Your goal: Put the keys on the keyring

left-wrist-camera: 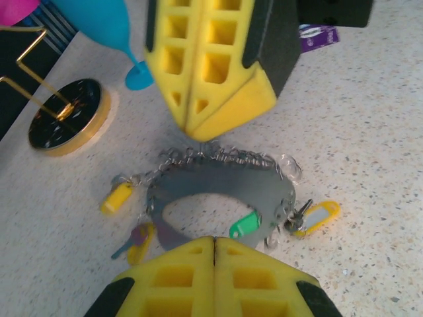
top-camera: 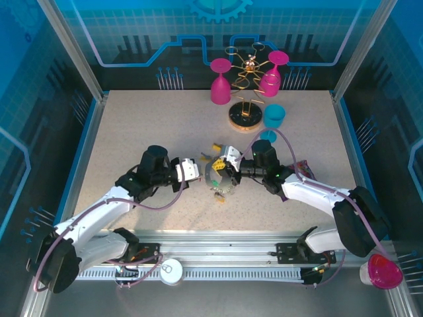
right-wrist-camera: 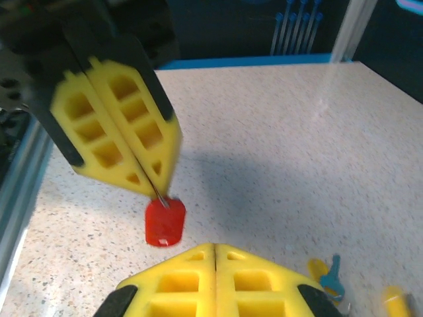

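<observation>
Overhead, the two arms meet at the middle of the desk. The left pincer and the right pincer are nose to nose, with the grey keyring on the desk below them, and the gold rack stands well behind. From the left wrist, that arm's own fingers are pressed together at the bottom of the view. The right pincer comes in from above, also pressed together, its tip in front of the beaded edge of the keyring. Whether it pinches that edge I cannot tell. The keys sit around the loop on the desk: a yellow one at left, a green tag at the inner rim, and a yellow-framed tag at right. From the right wrist, its own fingers are pressed together. Opposite them, the left pincer pinches a thin metal sliver, and the red key hangs below its tip.
</observation>
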Available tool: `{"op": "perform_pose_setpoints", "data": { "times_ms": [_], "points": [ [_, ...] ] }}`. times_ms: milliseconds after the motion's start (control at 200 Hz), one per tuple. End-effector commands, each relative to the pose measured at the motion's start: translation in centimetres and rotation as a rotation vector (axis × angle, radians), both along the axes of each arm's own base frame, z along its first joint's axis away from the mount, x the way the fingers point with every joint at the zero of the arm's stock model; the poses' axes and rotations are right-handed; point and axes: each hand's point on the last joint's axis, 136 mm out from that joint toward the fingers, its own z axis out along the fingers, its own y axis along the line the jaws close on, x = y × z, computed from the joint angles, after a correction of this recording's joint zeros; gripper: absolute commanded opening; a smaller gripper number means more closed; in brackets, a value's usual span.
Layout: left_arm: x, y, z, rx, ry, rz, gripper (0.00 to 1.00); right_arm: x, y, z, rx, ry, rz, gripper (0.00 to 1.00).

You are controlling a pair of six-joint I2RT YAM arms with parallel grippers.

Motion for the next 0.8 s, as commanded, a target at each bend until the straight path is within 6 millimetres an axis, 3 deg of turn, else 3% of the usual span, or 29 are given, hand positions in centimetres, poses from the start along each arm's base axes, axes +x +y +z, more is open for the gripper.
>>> {"op": "perform_pose_setpoints", "data": {
  "times_ms": [0,140,190,215,415,620,795],
  "points": [
    [0.8,1.3,-0.1,-0.027,0.069,0.155,0.0,2.5,-2.0,-0.8,-0.069,0.118,-0.208,0.09],
    [2.7,2.0,1.0,-0.147,0.143,0.344,0.0,4.5,-4.7,-3.4,-0.171,0.356,-0.464,0.15],
    [3.3,2.4,1.2,-0.182,0.169,0.406,0.0,4.7,-6.0,-5.2,-0.227,0.444,-0.552,0.17],
    [3.5,2.4,1.4,-0.196,0.179,0.427,0.0,5.3,-6.3,-4.8,-0.224,0.471,-0.596,0.17],
    [4.8,3.6,1.3,-0.287,0.308,0.618,0.0,5.4,-9.6,-8.3,-0.24,0.785,-0.801,0.21],
    [4.5,4.4,-0.6,-0.334,0.463,0.754,0.0,6.0,-10.9,-9.9,-0.249,0.86,-0.86,0.3],
    [4.1,4.8,-2.9,-0.324,0.559,0.831,0.0,7.6,-11.1,-10.4,-0.243,0.894,-0.869,0.35]
  ]
}}
